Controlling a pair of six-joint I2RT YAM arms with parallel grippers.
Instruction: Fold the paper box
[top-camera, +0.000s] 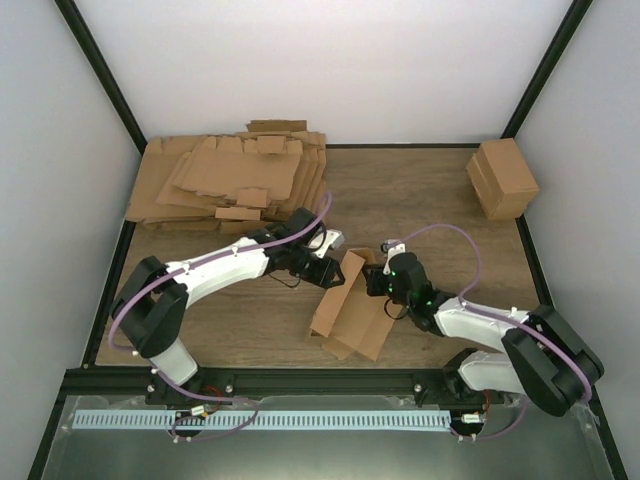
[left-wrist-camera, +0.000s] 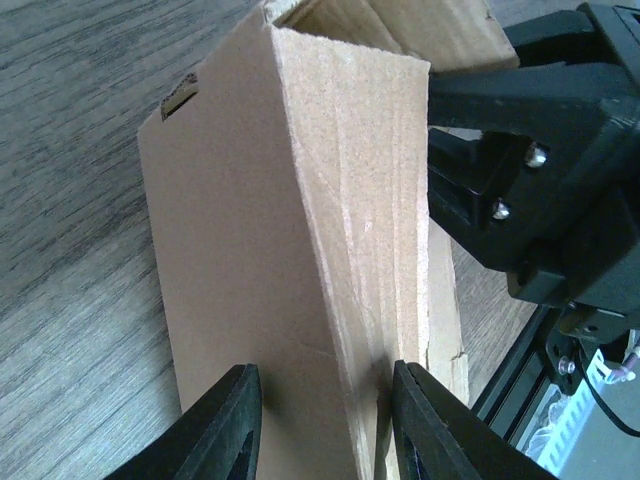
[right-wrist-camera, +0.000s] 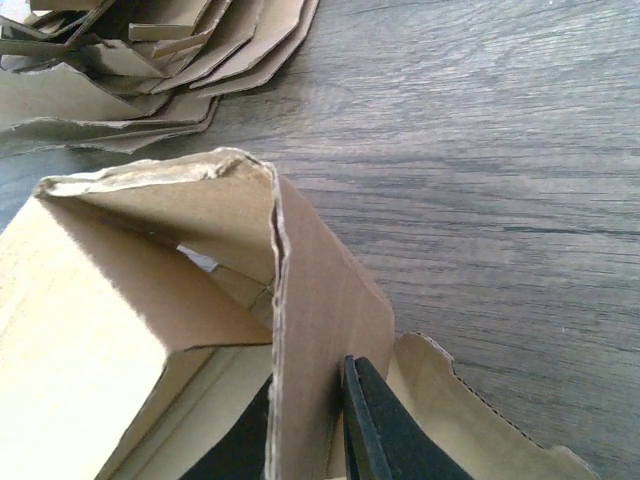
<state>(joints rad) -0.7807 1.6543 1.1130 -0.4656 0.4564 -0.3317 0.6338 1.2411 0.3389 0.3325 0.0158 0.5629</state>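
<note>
L claw (left-wrist-camera: 320, 405) part open against paper box (left-wrist-camera: 280, 200); R claw (right-wrist-camera: 308, 410) pinches its wall

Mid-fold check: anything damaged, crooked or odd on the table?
The paper box looks worn: its upright panel's edge is ragged and wavy, with creases down one face. The pile of cardboard sheets at the far left is fanned untidily. Nothing spilled.

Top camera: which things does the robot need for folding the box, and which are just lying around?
For the job:
- paper box, half folded, in the middle
- left hand, part open against it
- right hand, pinching one wall of it

Just lying about:
- pile of flat cardboard sheets, far left
- brown carton, far right
</note>
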